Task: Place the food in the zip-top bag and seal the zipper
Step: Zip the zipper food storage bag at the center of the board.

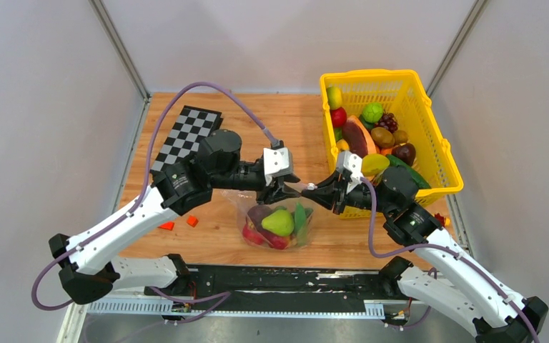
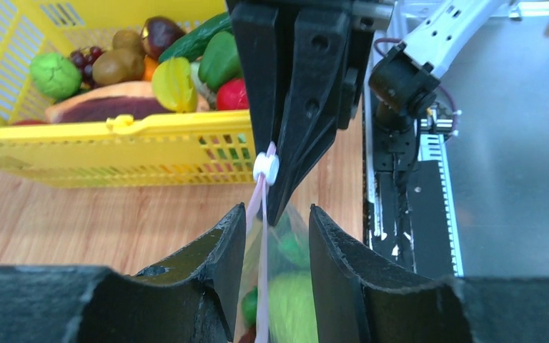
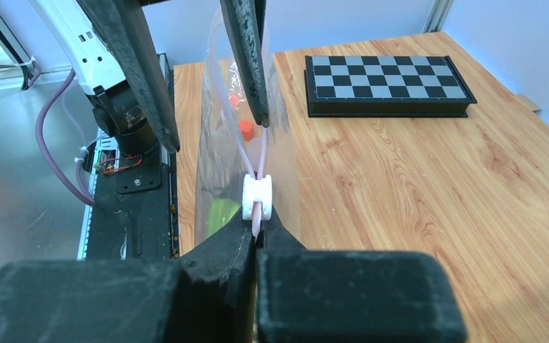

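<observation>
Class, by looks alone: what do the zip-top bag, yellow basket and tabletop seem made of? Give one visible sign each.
Zip-top bag: thin clear plastic film; see-through and crinkled.
Yellow basket: moulded plastic, likely; uniform colour, slotted walls.
Tabletop: wood or wood-look laminate; visible grain, slight sheen.

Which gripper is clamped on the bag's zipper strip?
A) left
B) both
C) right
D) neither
C: the right wrist view shows the right gripper shut on the pink zipper just behind the white slider. The left gripper has its jaws apart on either side of the strip.
</observation>
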`<state>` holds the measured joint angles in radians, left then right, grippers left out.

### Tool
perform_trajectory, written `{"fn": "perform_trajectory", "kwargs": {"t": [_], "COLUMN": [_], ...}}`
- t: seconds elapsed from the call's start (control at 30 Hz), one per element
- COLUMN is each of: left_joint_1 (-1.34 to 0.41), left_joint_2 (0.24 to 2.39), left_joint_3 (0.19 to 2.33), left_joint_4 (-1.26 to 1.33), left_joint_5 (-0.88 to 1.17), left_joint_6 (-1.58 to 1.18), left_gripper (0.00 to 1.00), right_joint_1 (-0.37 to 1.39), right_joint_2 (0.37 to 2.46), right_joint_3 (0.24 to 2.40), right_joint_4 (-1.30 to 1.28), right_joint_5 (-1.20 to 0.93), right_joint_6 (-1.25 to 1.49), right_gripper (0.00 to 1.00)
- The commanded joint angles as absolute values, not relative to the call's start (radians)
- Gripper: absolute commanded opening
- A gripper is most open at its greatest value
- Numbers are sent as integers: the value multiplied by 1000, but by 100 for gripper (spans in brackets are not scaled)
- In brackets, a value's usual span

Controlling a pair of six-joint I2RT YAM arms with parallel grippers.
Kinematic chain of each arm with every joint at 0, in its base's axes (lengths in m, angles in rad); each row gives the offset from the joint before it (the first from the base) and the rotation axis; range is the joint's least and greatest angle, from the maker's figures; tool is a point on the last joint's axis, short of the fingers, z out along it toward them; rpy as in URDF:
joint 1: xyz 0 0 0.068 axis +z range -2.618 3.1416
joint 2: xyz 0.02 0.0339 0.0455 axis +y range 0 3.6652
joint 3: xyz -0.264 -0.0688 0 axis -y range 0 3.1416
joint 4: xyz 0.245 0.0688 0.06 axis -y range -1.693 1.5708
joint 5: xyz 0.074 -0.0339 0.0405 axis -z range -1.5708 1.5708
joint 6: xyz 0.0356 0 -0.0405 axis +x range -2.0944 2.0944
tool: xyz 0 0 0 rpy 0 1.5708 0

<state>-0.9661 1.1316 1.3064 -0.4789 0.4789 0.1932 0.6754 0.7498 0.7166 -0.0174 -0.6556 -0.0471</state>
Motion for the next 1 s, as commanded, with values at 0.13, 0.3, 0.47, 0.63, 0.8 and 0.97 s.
{"fn": "perform_trajectory", "kwargs": {"t": [0.13, 0.3, 0.47, 0.63, 0.8, 0.97], "left_joint_1": [-965, -966, -974, -977, -979, -979], "left_joint_2": [1220, 1266, 1291, 1303, 1302, 1293], "left_joint_3": [1433, 1486, 1491, 1491, 1488, 1476], "left_joint_4": [-499, -590, -581, -565, -549, -539], "left_joint_5": [599, 562, 567, 545, 571, 614], "left_joint_6": [231, 274, 265, 269, 263, 253], "left_gripper": [45, 43, 42, 42, 36, 29], "right_joint_1": [675, 674, 673, 674, 674, 673], "right_joint_2": [733, 726, 721, 722, 721, 721], "right_joint_3": [715, 712, 708, 707, 707, 704], "right_joint_4": [19, 16, 15, 15, 6, 5], "right_joint_5": [-690, -696, -705, -715, -709, -704], "right_joint_6": [-73, -79, -90, -94, -103, -103], "right_gripper": [0, 0, 0, 0, 0, 0]}}
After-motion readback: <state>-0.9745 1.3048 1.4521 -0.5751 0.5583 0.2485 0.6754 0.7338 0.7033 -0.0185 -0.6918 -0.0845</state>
